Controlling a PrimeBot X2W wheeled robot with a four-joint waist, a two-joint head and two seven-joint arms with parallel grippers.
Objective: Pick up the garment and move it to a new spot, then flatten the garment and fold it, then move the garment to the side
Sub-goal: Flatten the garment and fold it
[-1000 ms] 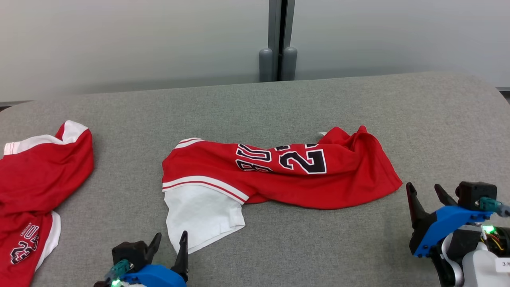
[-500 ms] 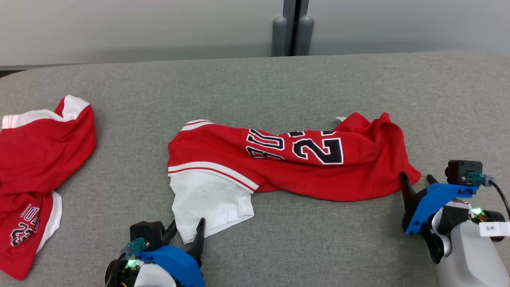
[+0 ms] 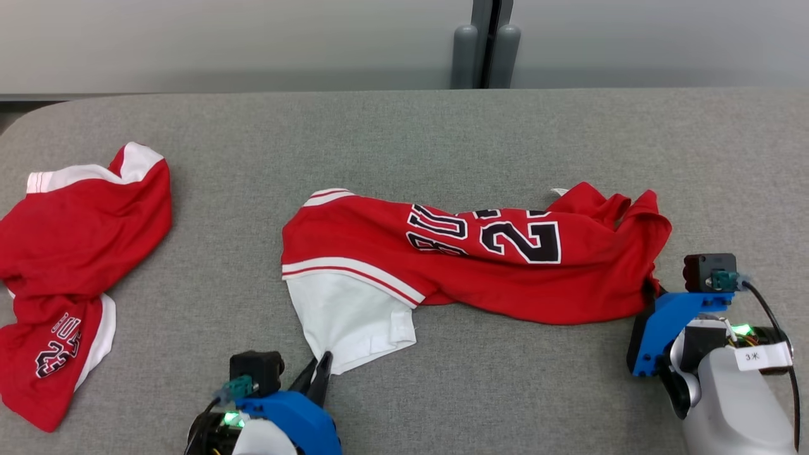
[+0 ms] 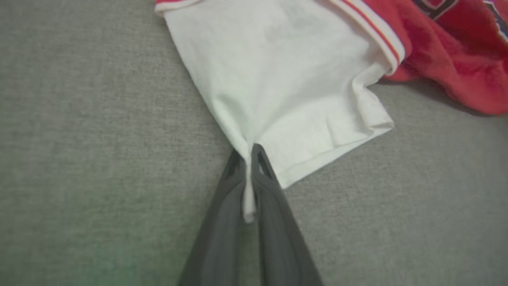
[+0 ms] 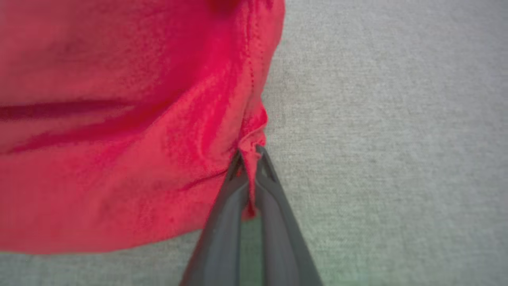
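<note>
The garment (image 3: 480, 265) — a red jersey with a white panel — lies crumpled lengthwise across the middle of the grey tabletop (image 3: 404, 139), spanning the space between both arms. The left end effector (image 4: 249, 153) is pinched closed on the white panel's near corner. The right end effector (image 5: 250, 153) is clamped on the red edge at the garment's right end — cloth bunched in each grip.

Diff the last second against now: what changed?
Both reached forward and closed: left pincer on the white sleeve corner of the jersey, right pincer on its red edge. Head camera shifted. The jersey and second jersey otherwise lie unchanged on the table.
</note>
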